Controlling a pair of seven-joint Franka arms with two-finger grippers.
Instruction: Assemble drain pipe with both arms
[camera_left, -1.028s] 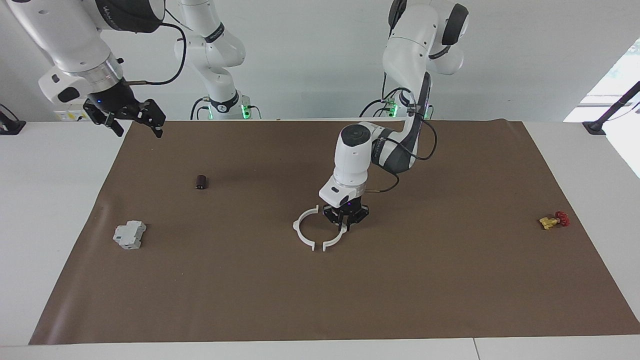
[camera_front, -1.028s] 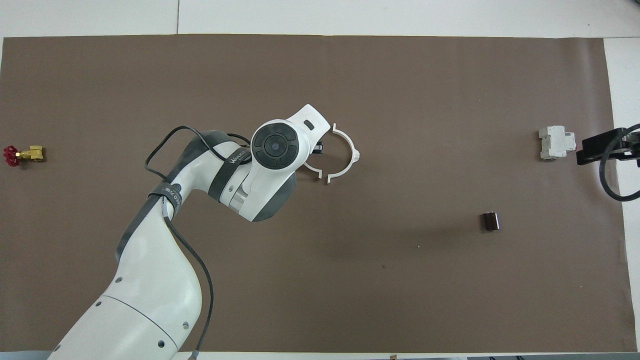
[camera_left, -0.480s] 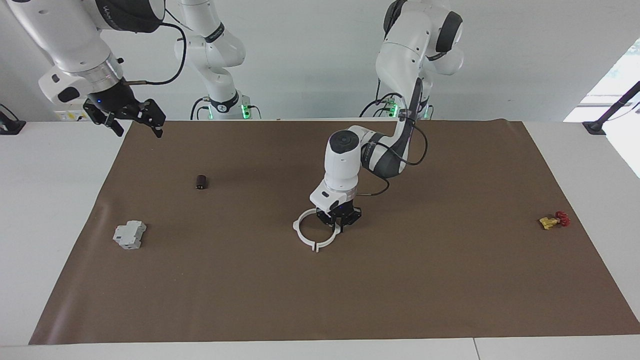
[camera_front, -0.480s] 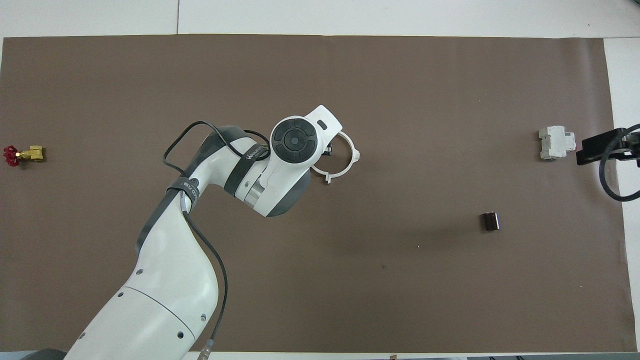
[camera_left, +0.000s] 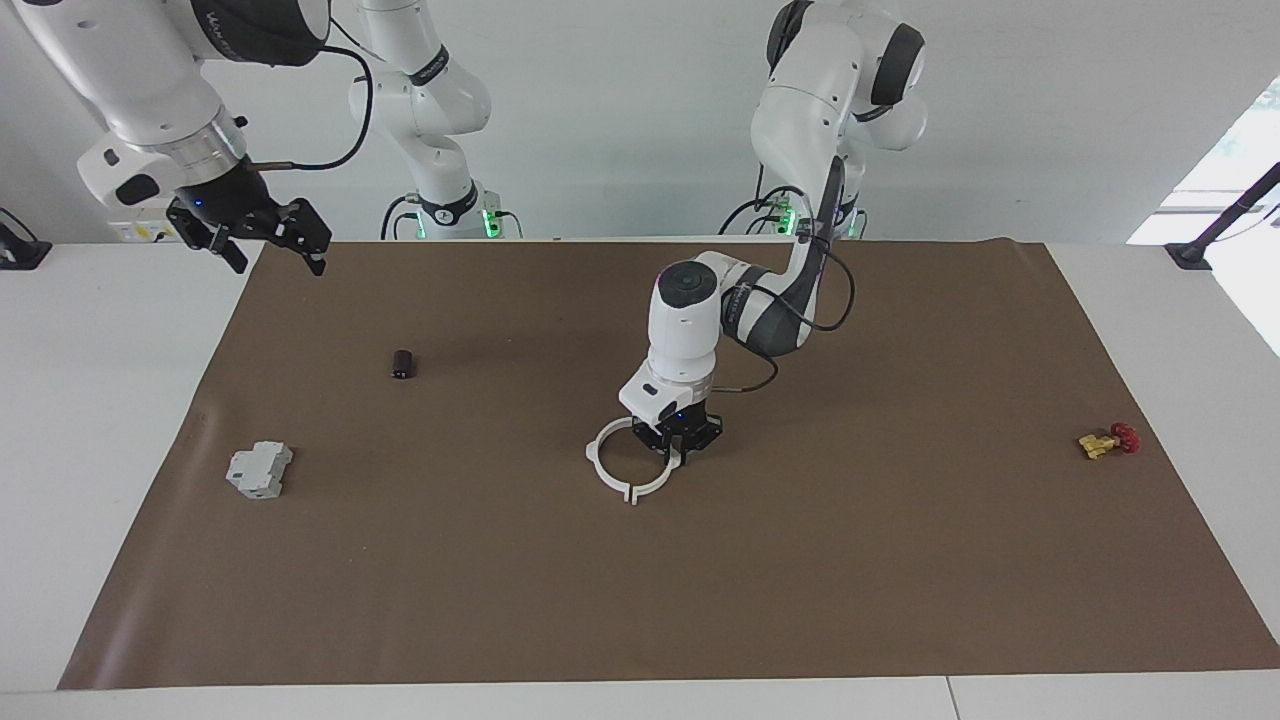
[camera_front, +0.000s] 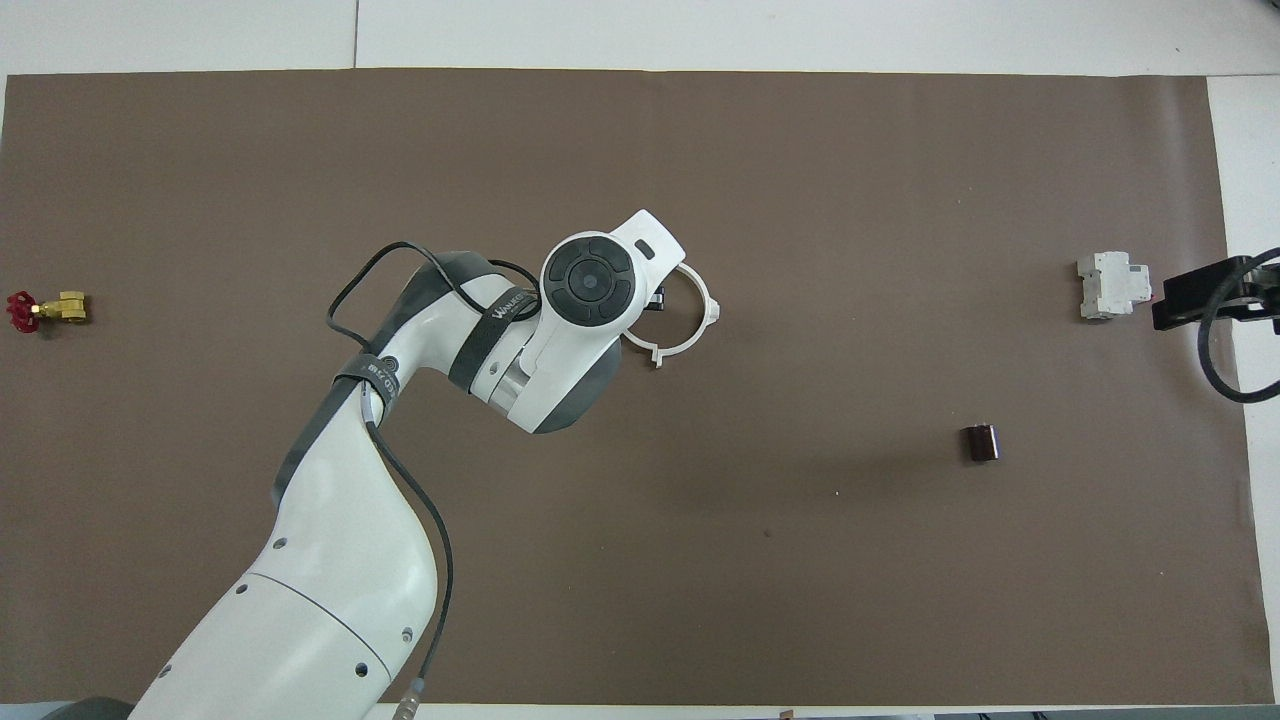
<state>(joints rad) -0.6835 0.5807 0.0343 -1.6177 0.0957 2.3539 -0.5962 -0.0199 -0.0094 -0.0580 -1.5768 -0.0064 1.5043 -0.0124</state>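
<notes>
The drain pipe (camera_left: 597, 472) lies in the middle of the brown mat as two white half-rings. They meet end to end and form one flat ring with outward tabs. It also shows in the overhead view (camera_front: 711, 312), partly under the left wrist. My left gripper (camera_left: 678, 455) is down at the mat, shut on the half-ring toward the left arm's end of the table. In the overhead view the left gripper (camera_front: 655, 297) is mostly hidden by its wrist. My right gripper (camera_left: 279, 262) is open and empty, raised over the mat's edge at the right arm's end, where the arm waits.
A grey switch unit (camera_left: 258, 470) and a small black cylinder (camera_left: 402, 364) lie toward the right arm's end. A small red and yellow valve (camera_left: 1108, 440) lies toward the left arm's end. The brown mat (camera_left: 800, 580) covers most of the white table.
A second ago the half-rings stood apart. My left gripper slid its half toward the right arm's end until the ends met. Nothing has moved in the last half second.
</notes>
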